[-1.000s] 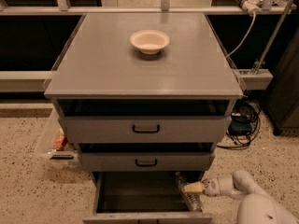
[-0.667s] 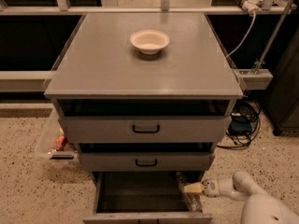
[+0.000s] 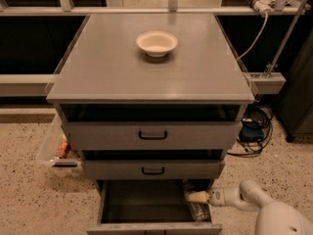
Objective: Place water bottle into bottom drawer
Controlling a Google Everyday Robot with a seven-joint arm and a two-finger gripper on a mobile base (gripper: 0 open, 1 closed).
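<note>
Grey cabinet (image 3: 122,70) with three drawers, seen from the front and above. A pale bowl (image 3: 156,42) stands on the cabinet top, towards the rear and near the centre. The top drawer (image 3: 107,135) and middle drawer (image 3: 110,169), each with a black handle, are pulled out slightly. The bottom drawer (image 3: 146,227) is pulled out furthest and shows its dark interior. The bottle (image 3: 197,211) lies inside the bottom drawer against its right wall, lengthwise from back to front, clear and crinkled. The white arm (image 3: 244,196) enters from the lower right and reaches leftwards over the drawer's right edge. The gripper (image 3: 197,197), cream-coloured at its tip, sits inside the drawer directly over the bottle's rear half; whether it clasps the bottle or merely overlaps it cannot be told. On the speckled floor, a clear bin (image 3: 51,151) with small red items lies left of the cabinet, and dark cables (image 3: 254,129) lie to its right.
</note>
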